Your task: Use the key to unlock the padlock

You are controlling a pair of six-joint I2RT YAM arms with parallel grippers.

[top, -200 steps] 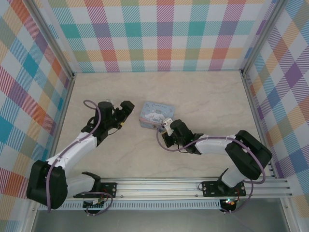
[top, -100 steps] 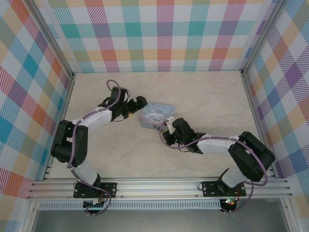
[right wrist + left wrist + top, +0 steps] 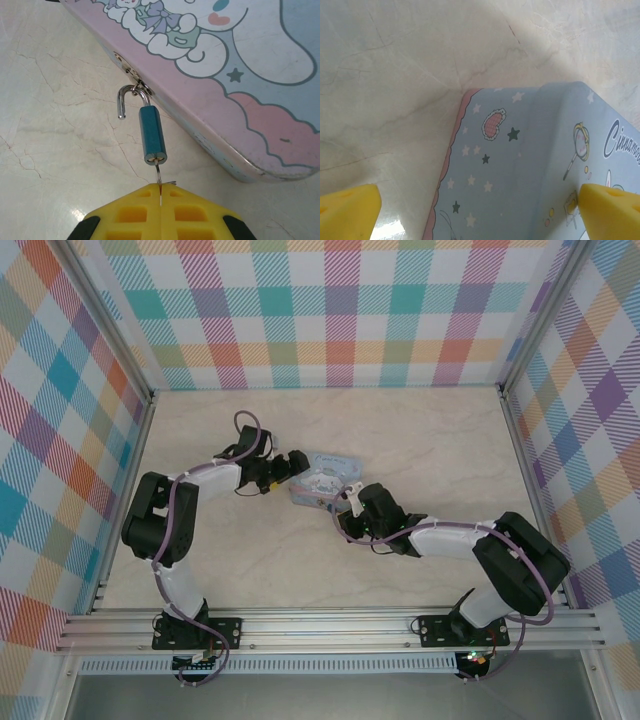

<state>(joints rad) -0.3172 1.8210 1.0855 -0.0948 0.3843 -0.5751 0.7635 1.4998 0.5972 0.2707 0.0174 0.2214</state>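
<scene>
Down at the near side, the right fingers (image 3: 145, 212) are pressed tight together, pinching the key (image 3: 158, 176). Only a thin sliver of it shows between the yellow tips and the padlock (image 3: 151, 135). The blade runs straight up into the keyway at the bottom of the blue body. The padlock is held up off the marble-look bench (image 3: 420, 450), just beside the near long edge of the tin (image 3: 240, 75). Its shackle (image 3: 126, 98) is hooked through the small hasp on that edge. One leg of the shackle stands free of the body, out in the open air. Beyond it sits the pale blue cartoon tin, lid up, flat on the bench. At its far-left corner, the left fingers (image 3: 347, 212) are spread wide, one either side of that corner. Whether they touch the tin cannot be told. Behind everything rise the bright plaid walls (image 3: 340, 310).
</scene>
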